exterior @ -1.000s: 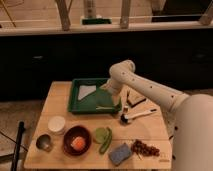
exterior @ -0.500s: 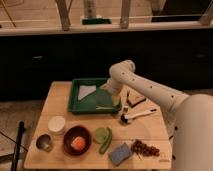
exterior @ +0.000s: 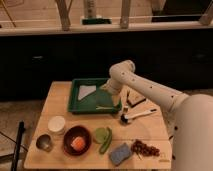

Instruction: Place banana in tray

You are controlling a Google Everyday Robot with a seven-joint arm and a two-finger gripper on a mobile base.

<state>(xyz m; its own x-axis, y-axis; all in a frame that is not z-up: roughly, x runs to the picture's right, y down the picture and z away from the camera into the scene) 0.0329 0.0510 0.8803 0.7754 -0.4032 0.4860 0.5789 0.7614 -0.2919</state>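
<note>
Banana lay inside the green tray, near its front rim, towards the right. The tool hung just above it; it was spread. The tray sat on the counter.

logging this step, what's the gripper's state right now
gripper: over the tray, right side; open; banana lies in the tray

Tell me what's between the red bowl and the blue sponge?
In the camera view, a round pale-green thing and a curved green vegetable lie between the bowl and sponge. The gripper is over the tray.
</note>
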